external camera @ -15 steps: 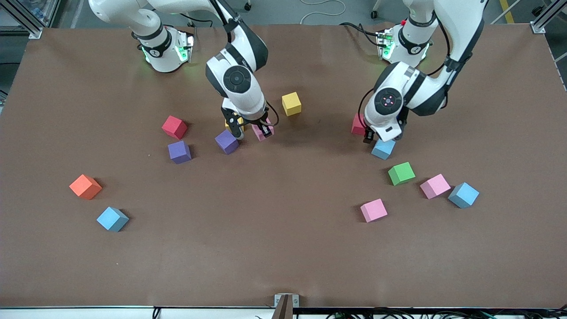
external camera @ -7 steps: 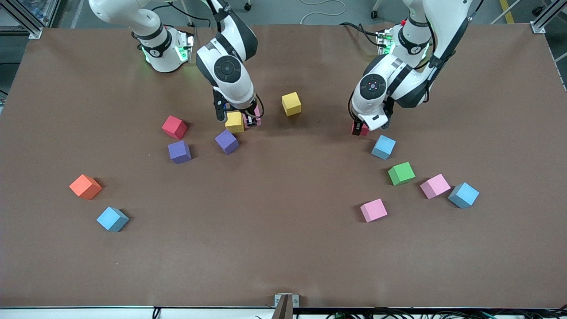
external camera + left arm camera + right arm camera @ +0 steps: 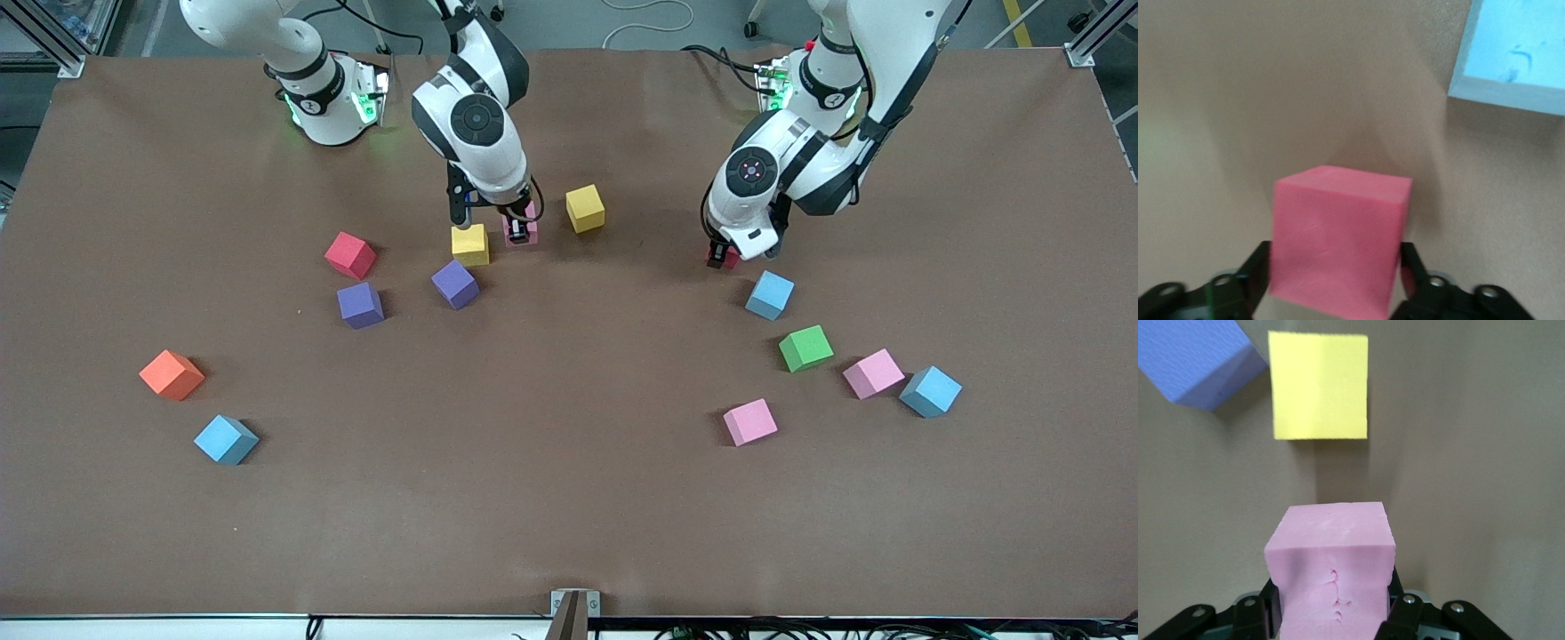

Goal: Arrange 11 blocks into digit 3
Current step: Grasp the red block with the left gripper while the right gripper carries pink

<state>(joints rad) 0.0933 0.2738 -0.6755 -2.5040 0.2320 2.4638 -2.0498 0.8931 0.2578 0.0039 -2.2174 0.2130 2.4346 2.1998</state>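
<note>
My right gripper [image 3: 520,233] is shut on a pink block [image 3: 521,228] [image 3: 1331,567], low over the table between two yellow blocks [image 3: 469,244] [image 3: 585,208]. One yellow block [image 3: 1319,385] and a purple block [image 3: 1195,360] show in the right wrist view. My left gripper [image 3: 725,260] is closing on a red block [image 3: 722,258] [image 3: 1338,233] that sits on the table, its fingers [image 3: 1258,270] at both sides. A light blue block [image 3: 770,294] [image 3: 1515,50] lies just nearer the camera. Loose blocks: red [image 3: 350,255], purple [image 3: 360,305] [image 3: 455,284], green [image 3: 805,348], pink [image 3: 873,372] [image 3: 749,421].
An orange cube [image 3: 172,374] and a light blue cube [image 3: 226,439] lie toward the right arm's end, nearer the camera. Another light blue cube [image 3: 930,391] sits beside the pink one toward the left arm's end. Brown table [image 3: 569,498] stretches bare near the front edge.
My right gripper carried the pink block away from the purple block toward the bases, past the yellow one. My left gripper moved from the light blue block to the red one and is closing on it.
</note>
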